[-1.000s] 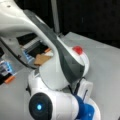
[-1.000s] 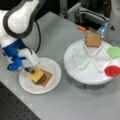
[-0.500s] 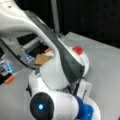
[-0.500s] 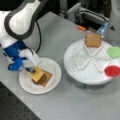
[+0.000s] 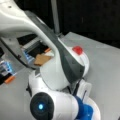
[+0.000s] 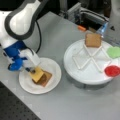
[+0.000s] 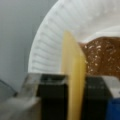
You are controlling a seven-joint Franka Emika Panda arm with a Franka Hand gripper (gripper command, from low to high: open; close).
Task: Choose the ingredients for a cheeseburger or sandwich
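While the arm (image 5: 50, 50) fills most of a front view, little of the work shows there: a tan toast square (image 5: 42, 59) sits behind the arm on a white tray whose rim (image 5: 83, 58) peeks out at the right, and a red disc (image 5: 78, 50) lies near that tray's far edge. An orange bit (image 5: 9, 79) lies on the bench (image 5: 105, 65) at the view's left. The claw is not visible here.

In a front view with the whole bench (image 6: 62, 105), the gripper (image 6: 32, 71) is down over a white paper plate (image 6: 53, 68) near the bench's front-left edge, pinching a yellow cheese square (image 6: 37, 74) by its left corner. The cheese lies tilted over a dark brown patty (image 6: 42, 79), which rests on a toast square (image 6: 47, 76) at the plate's middle. A round divided tray (image 6: 75, 72) stands to the right, well apart from the plate. A second toast square (image 6: 93, 40) is in its far compartment, a green leafy piece (image 6: 114, 52) at its right edge, a red disc (image 6: 112, 70) at its front-right edge. An orange bit (image 6: 81, 28) lies on the bench behind the tray.

Wrist view: black fingers (image 7: 51, 100) are closed on the cheese square (image 7: 73, 82), held edge-on and upright between them. The patty (image 7: 102, 58) is just beside it on the right, the ridged plate rim (image 7: 42, 55) on the left, grey bench (image 7: 17, 37) beyond. Whether the cheese touches the patty can't be told.
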